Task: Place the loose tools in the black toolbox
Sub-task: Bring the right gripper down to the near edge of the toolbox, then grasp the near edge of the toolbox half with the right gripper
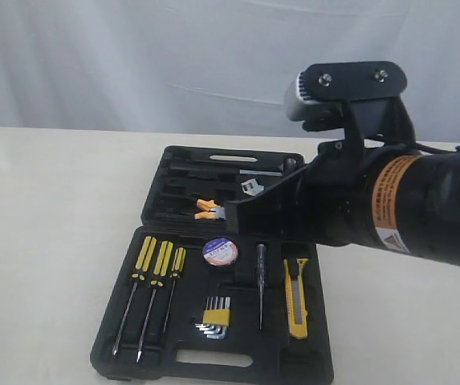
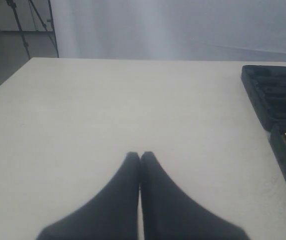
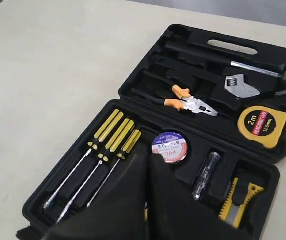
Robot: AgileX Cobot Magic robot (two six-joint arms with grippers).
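The black toolbox [image 1: 159,186] [image 3: 143,65] lies open on the table, and its edge shows in the left wrist view [image 2: 272,95]. In its recesses sit the tape roll [image 1: 220,252] [image 3: 169,147], the orange-handled pliers [image 1: 208,210] [image 3: 185,100], the utility knife [image 1: 296,297] [image 3: 240,200] and the yellow tape measure [image 3: 262,126]; my right arm hides the tape measure in the exterior view. My right gripper [image 1: 231,215] [image 3: 147,152] hovers shut and empty above the box. My left gripper [image 2: 140,155] is shut over bare table, left of the box.
Three yellow-handled screwdrivers [image 1: 156,265], a hex key set [image 1: 216,314] and a tester pen [image 1: 260,277] also lie in the near half. A hammer [image 3: 262,70] and a wrench [image 3: 238,86] sit in the far half. A white curtain hangs behind the table.
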